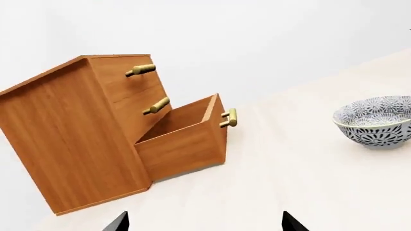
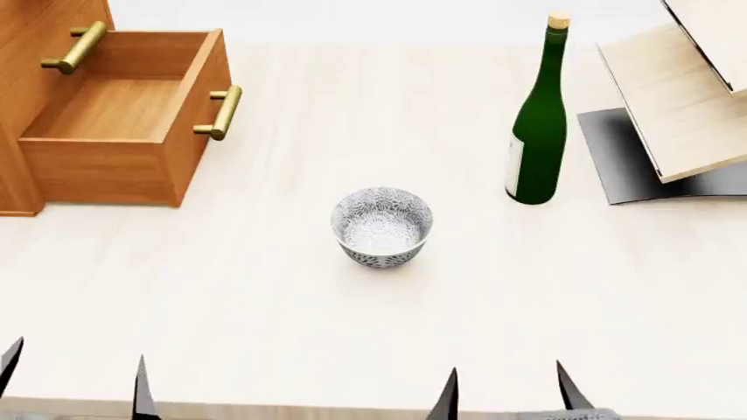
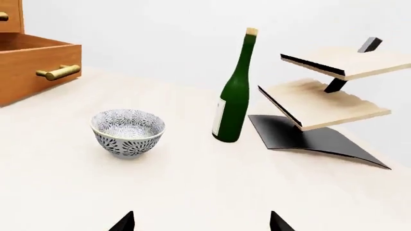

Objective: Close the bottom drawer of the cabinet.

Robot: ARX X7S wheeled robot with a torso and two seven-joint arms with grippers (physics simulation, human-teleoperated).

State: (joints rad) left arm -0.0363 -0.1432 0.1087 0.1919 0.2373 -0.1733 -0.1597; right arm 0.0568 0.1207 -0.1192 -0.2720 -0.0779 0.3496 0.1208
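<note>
Both grippers sit low at the near edge of the table (image 2: 292,332), only their dark fingertips showing: the left gripper (image 2: 76,381) with its two tips spread apart and holding nothing, the right gripper (image 2: 508,389) likewise parted and empty. Neither is near the work yet, so the step in hand looks like the very start, the approach, with nothing of the closing done. The cabinet (image 1: 70,130) stands at the far left of the table, and its bottom drawer (image 2: 117,122) is pulled well out, its open box empty and its flat front facing toward the middle of the table, the brass bar handle (image 2: 222,112) standing off that front. The two upper drawers appear shut, their handles (image 1: 147,86) stacked above. A patterned bowl (image 2: 382,225) sits mid-table, well apart from the drawer, and a green wine bottle (image 2: 537,122) and a pale wooden rack (image 2: 683,96) on a dark stand lie off to the right, out of the way. As I judge it, the left arm is the better placed: it would need to reach forward to the drawer front, set its fingertips against the flat face beside the handle, and push straight toward the cabinet body, keeping the push square so the box does not bind or shove the cabinet along the table.
</note>
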